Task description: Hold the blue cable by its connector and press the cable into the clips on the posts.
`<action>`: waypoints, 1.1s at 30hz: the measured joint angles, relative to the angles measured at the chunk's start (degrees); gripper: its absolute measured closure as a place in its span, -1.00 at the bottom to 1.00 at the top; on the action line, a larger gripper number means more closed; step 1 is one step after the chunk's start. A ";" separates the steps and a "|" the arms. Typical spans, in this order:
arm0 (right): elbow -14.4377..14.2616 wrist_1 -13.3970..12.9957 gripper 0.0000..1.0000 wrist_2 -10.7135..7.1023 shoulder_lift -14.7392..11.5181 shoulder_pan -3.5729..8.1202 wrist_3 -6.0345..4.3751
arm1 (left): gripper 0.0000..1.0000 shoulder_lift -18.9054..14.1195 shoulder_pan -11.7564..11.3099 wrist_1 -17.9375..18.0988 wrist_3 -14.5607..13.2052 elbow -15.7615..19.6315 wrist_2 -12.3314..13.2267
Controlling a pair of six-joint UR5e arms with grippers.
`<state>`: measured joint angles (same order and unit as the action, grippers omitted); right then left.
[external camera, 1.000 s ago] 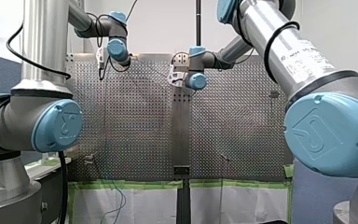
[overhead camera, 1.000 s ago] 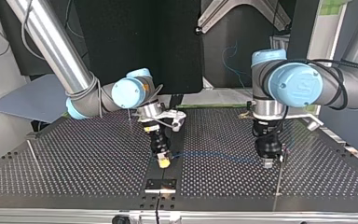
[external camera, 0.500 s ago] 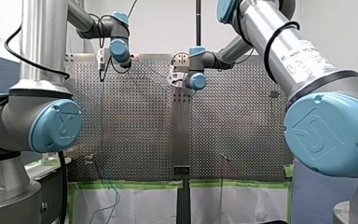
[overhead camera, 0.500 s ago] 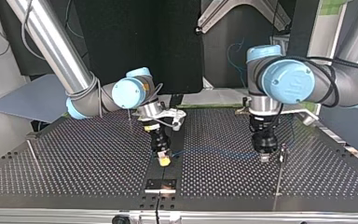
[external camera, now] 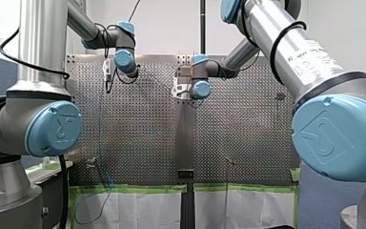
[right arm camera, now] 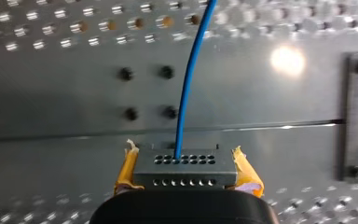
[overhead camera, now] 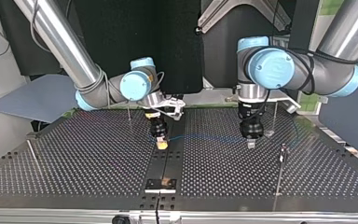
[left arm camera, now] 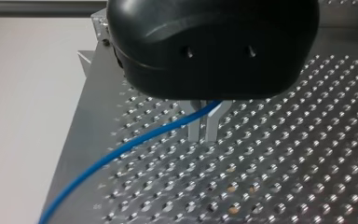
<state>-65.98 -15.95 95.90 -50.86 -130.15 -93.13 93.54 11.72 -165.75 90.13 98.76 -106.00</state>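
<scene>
- Two arms reach over one perforated worktop, each with one claw.
- My right claw is clamped on the one grey connector. Its two yellow pads press on the connector's two ends. The connector's face shows two rows of small holes.
- In the top view my right claw hangs over the smooth strip down the middle of the worktop, just above the surface.
- One blue cable leaves the connector's upper row of holes and runs straight ahead of the claw.
- In the top view the blue cable spans from my right claw across to my left claw, above the worktop.
- My left claw stands narrow, its two metal fingers closed in on the cable near their roots. The cable sweeps away beside it toward the worktop's edge.
- In the front view the cable's loose tail drops over the near edge at the left.
- Four thin posts show in the top view:
  - near-left post, tilted
  - far post, beside my right arm
  - far-right post, just beside my left claw
  - near-right post, with a small clip on top
- The cable's span touches none of the four posts.
</scene>
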 joint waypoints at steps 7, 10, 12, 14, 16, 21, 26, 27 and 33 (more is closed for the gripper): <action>-3.48 -0.86 1.00 3.18 -0.04 -0.67 1.37 | 1.00 0.91 1.30 3.16 0.82 3.20 -0.15; -5.00 -1.76 1.00 3.83 -0.10 -0.70 1.61 | 1.00 2.09 2.10 4.52 0.88 4.55 -0.73; -5.96 -2.31 1.00 4.03 -0.21 -0.65 1.68 | 1.00 3.07 2.74 5.52 1.12 5.56 -1.03; -7.15 -3.20 1.00 4.11 -0.59 -0.44 1.65 | 1.00 4.07 3.28 6.56 1.43 6.60 -1.22; -8.32 -4.23 1.00 4.06 -1.26 -0.18 1.47 | 1.00 4.89 3.65 7.48 1.54 7.51 -1.50; -10.64 -6.46 1.00 3.68 -3.02 0.36 1.30 | 1.00 6.22 4.65 10.22 1.66 10.26 -2.52; -13.08 -8.89 1.00 3.34 -3.48 0.49 2.40 | 1.00 6.81 5.49 12.52 1.95 12.51 -2.83; -13.58 -9.38 1.00 3.25 -3.49 0.54 2.52 | 1.00 7.04 5.64 12.99 1.92 12.83 -2.86; -16.81 -12.61 1.00 2.69 -3.51 0.98 2.66 | 1.00 9.33 7.19 15.79 1.74 13.57 -3.08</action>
<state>-82.79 -28.56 98.59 -54.36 -129.18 -90.47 102.87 18.91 -149.96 91.87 112.33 -109.07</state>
